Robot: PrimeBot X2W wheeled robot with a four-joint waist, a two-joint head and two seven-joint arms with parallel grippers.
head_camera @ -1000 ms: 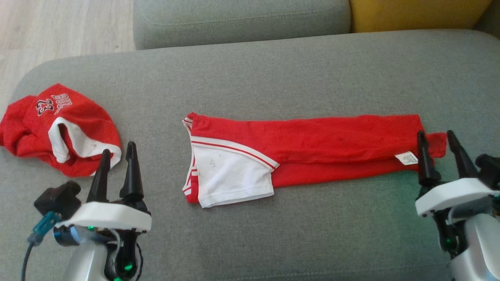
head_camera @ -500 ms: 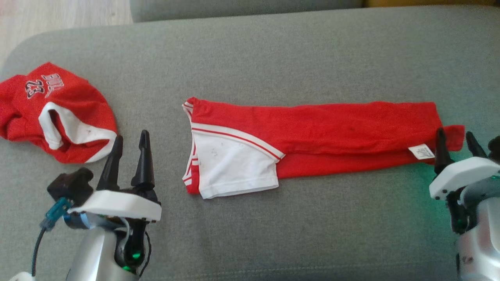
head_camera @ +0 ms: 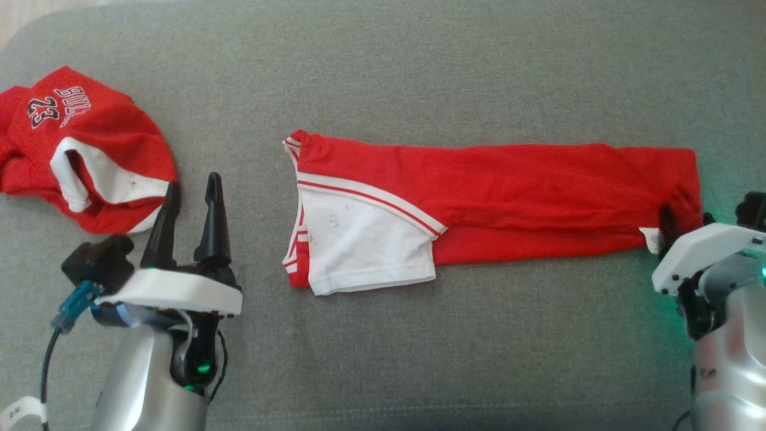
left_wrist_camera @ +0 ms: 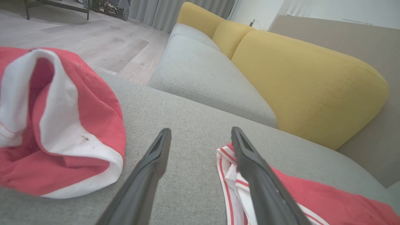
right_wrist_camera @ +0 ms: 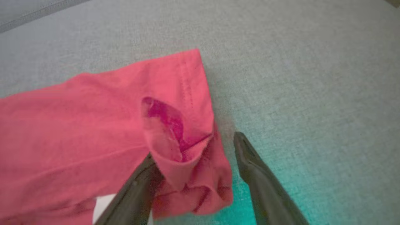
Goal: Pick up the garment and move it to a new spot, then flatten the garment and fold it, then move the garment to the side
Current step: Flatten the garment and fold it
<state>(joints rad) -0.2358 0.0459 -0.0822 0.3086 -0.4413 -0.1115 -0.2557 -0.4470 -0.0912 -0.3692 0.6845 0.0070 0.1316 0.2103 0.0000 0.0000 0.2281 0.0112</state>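
Head view, looking down on a grey sofa seat (head_camera: 419, 72). Across its middle, a red garment (head_camera: 497, 197) folded into a long flat strip running left to right, with a white, red-striped panel at its left end. Far to the left, well apart from it, a second red jersey (head_camera: 78, 143) in a crumpled heap, white trim and the number 23 showing. At lower left, the left gripper (head_camera: 188, 185), between the two pieces of clothing, fingers spread, holding nothing. At the right edge, the right gripper (head_camera: 685, 218), at the strip's right end, fingers largely hidden behind its white housing (head_camera: 700, 254).

Left wrist view, low over the seat. Two dark fingers (left_wrist_camera: 156, 162) parted over bare grey fabric, nothing between them. Crumpled jersey (left_wrist_camera: 62, 125) to their left; striped end of the garment (left_wrist_camera: 328, 200) partly behind the finger on that view's right. Beyond, yellow cushions (left_wrist_camera: 312, 84) and a wooden floor (left_wrist_camera: 93, 47).

Right wrist view, close over the garment's (right_wrist_camera: 93, 118) hemmed end. Fingers (right_wrist_camera: 256, 168) wide apart, not closed on anything. Between them, a bunched corner of red cloth, against the finger on that view's left. Other finger over bare seat beside the cloth, in a green glow.
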